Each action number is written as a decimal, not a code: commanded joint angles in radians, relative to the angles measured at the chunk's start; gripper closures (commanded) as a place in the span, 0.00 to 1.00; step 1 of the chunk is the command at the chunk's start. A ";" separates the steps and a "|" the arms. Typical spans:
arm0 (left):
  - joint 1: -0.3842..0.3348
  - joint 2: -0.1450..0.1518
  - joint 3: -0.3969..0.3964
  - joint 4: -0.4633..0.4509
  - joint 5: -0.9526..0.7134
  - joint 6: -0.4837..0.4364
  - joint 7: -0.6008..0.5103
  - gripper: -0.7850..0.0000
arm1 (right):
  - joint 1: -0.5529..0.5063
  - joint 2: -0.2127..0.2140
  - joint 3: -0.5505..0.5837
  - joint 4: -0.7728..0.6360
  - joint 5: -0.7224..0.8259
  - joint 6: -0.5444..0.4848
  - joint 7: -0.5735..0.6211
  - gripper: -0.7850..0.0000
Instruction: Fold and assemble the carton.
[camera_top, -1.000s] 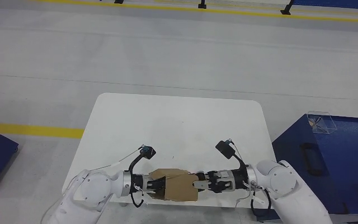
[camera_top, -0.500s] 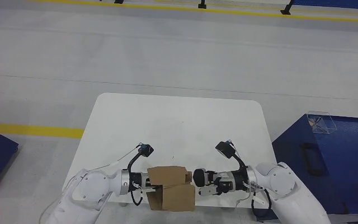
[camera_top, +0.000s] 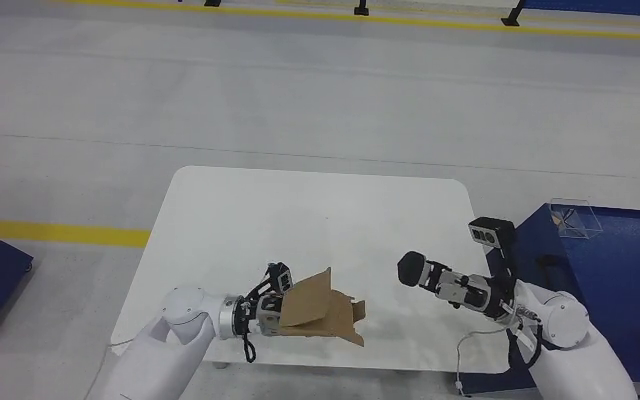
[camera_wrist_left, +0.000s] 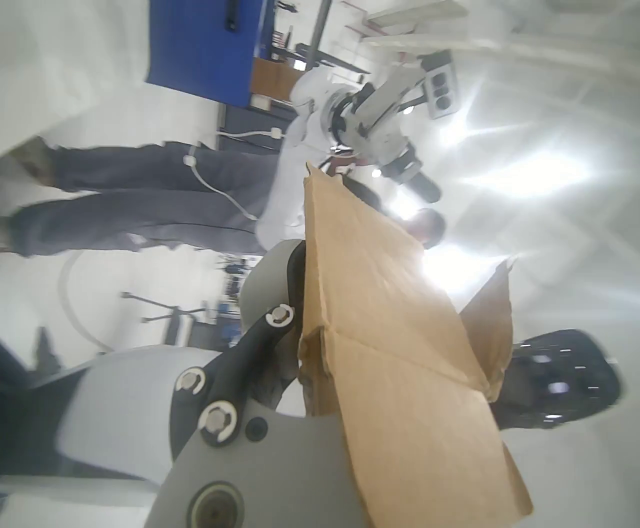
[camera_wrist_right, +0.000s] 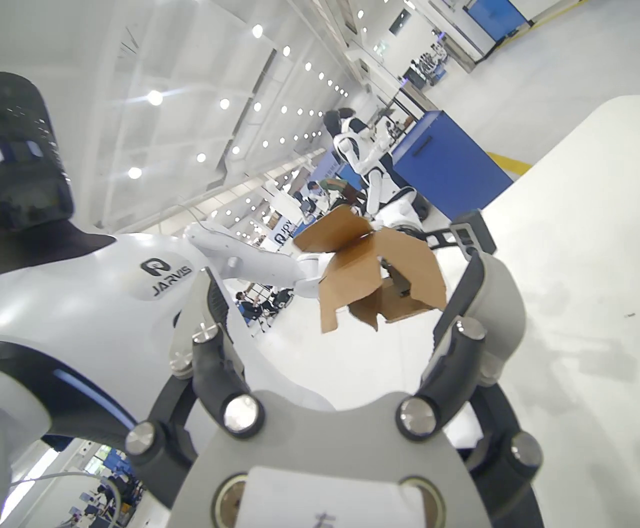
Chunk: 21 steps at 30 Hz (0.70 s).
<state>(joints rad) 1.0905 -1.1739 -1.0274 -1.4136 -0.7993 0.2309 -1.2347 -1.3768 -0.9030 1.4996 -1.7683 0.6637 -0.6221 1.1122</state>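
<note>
My left gripper (camera_top: 270, 306) is clamped on the carton (camera_top: 322, 312), jaws closed on a brown panel at its left end. That puts the carton in the lower middle of the top view, close to the near edge of the white table (camera_top: 300, 210). It is only partly opened. One panel stands up at a slant and the other flaps splay toward the lower right (a loose, half-formed shape, with no side closed up yet). In my left wrist view the cardboard runs out from between my jaws, with a crease across it. My right gripper (camera_top: 412, 268) sits right of centre in the top view, over the table and well apart from the carton. Its fingers (camera_wrist_right: 475, 280) are spread wide and hold nothing, and the carton shows beyond them on my other arm.
</note>
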 joint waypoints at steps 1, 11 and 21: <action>-0.007 -0.004 0.013 0.020 -0.046 0.022 0.004 1.00 | 0.001 0.000 -0.002 -0.001 -0.006 0.000 -0.002 0.00; 0.015 -0.003 0.006 -0.021 0.018 -0.081 0.094 1.00 | -0.005 0.001 0.015 -0.008 -0.108 0.028 -0.059 0.00; 0.076 -0.007 0.015 -0.092 0.135 -0.274 0.224 1.00 | -0.021 -0.009 -0.034 -0.074 -0.711 0.136 -0.327 0.00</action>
<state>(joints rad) 1.1663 -1.1800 -1.0143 -1.5057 -0.6657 -0.0463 -1.0148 -1.3959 -0.9094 1.4847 -1.8407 0.0121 -0.4920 0.8105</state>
